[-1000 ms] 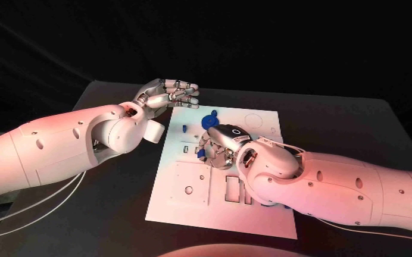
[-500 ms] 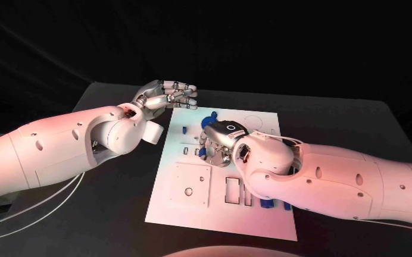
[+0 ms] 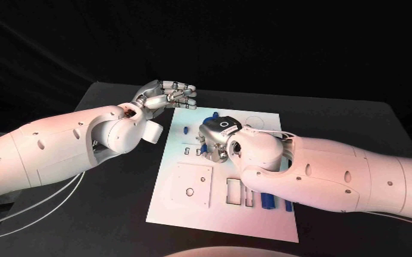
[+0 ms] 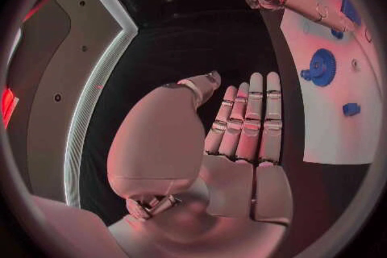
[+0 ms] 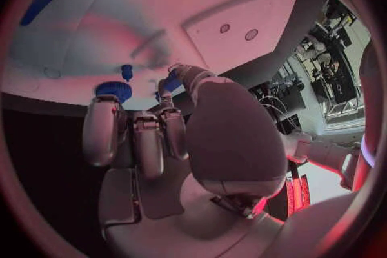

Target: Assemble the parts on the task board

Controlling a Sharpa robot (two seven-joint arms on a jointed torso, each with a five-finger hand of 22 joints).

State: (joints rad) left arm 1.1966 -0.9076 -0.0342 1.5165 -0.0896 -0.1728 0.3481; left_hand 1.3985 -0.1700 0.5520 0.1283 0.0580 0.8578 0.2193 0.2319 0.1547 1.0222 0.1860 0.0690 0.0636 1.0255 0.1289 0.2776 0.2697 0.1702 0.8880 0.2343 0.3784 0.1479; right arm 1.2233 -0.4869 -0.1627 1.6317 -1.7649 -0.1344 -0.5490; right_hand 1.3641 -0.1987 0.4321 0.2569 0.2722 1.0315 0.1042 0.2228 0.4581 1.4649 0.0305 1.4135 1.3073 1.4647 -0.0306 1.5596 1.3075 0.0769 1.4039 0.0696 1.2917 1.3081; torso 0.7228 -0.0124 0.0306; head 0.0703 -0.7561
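Right hand (image 3: 217, 141) over task board (image 3: 184, 200) centre, pinching small blue part (image 5: 168, 84) at fingertips; left hand (image 3: 165, 96) hovers empty, fingers together, beside board's far corner above desk (image 3: 112, 93). We judge insertion step under way; next: lower part squarely into its seat. Blue gear (image 4: 322, 67) lies on board

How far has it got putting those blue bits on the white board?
Partway, probably. Blue bars lie by the task board slots, maybe placed. The right hand pinches a small blue part over the board; the left hand hovers open. Whether the blue gear is seated is unclear.
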